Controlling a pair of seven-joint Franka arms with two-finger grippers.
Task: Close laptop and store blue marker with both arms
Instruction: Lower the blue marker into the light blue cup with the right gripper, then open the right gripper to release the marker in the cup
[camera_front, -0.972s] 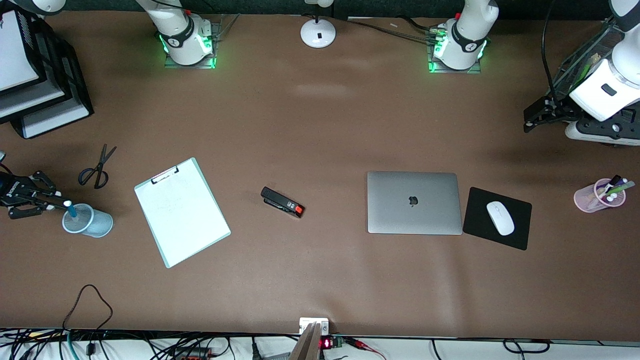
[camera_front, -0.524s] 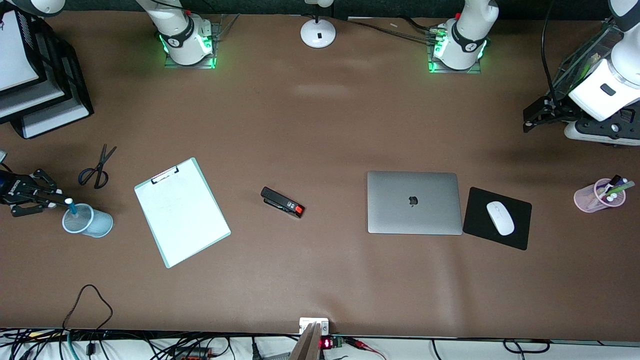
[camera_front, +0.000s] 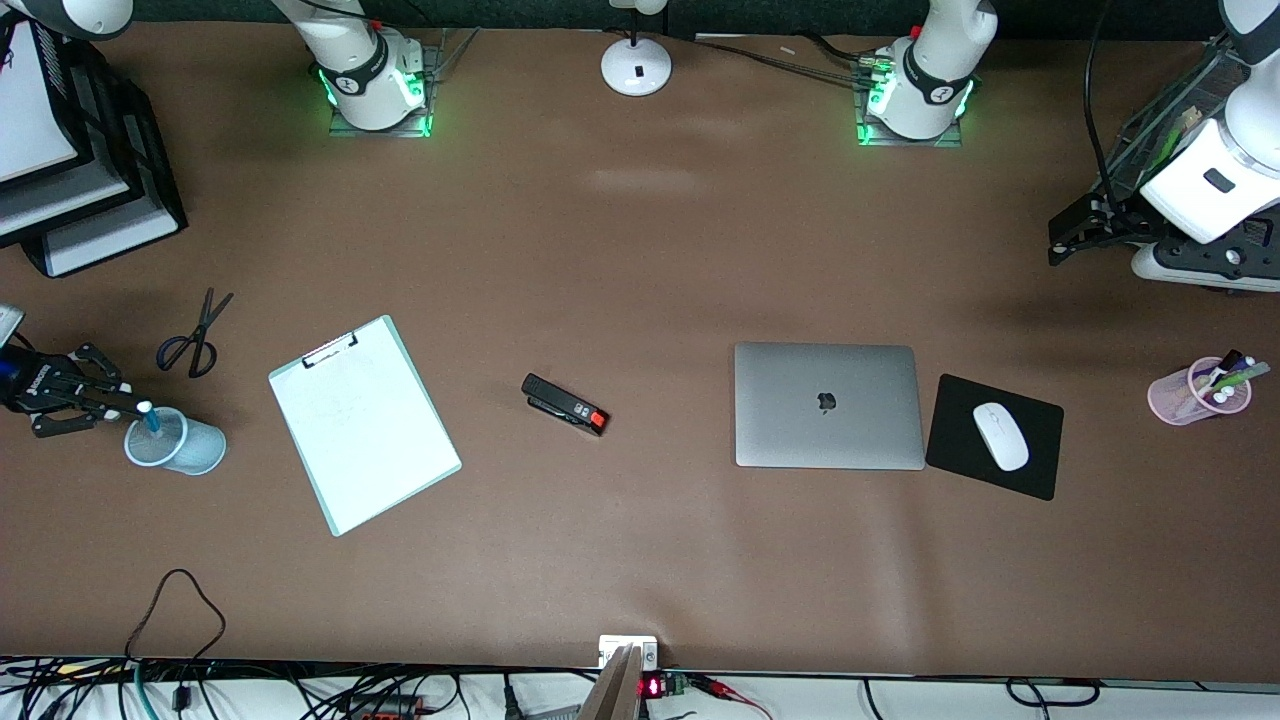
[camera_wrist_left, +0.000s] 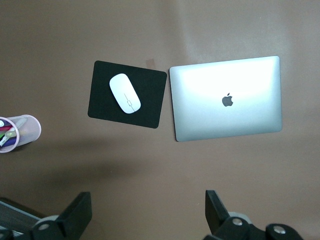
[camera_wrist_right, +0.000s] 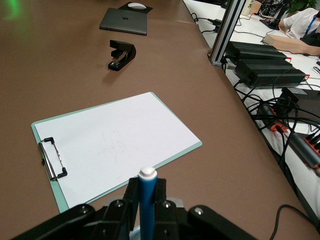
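Observation:
The laptop (camera_front: 828, 405) lies closed on the table, lid up with the apple logo showing; it also shows in the left wrist view (camera_wrist_left: 227, 97) and the right wrist view (camera_wrist_right: 124, 21). My right gripper (camera_front: 125, 405) is at the right arm's end of the table, shut on the blue marker (camera_front: 147, 415). The marker stands upright, whitish end up, in the mouth of a pale blue cup (camera_front: 185, 448). In the right wrist view the marker (camera_wrist_right: 147, 197) sits between the fingers. My left gripper (camera_front: 1052, 243) is open and empty, up in the air at the left arm's end (camera_wrist_left: 145, 215).
A black mouse pad (camera_front: 1030, 470) with a white mouse (camera_front: 1000, 436) lies beside the laptop. A pink cup of markers (camera_front: 1195, 392) stands at the left arm's end. A stapler (camera_front: 565, 405), a clipboard (camera_front: 362, 425), scissors (camera_front: 192, 335) and black trays (camera_front: 95, 200) are also on the table.
My right gripper, with the marker, shifted slightly but stayed over the cup. The left arm has barely moved.

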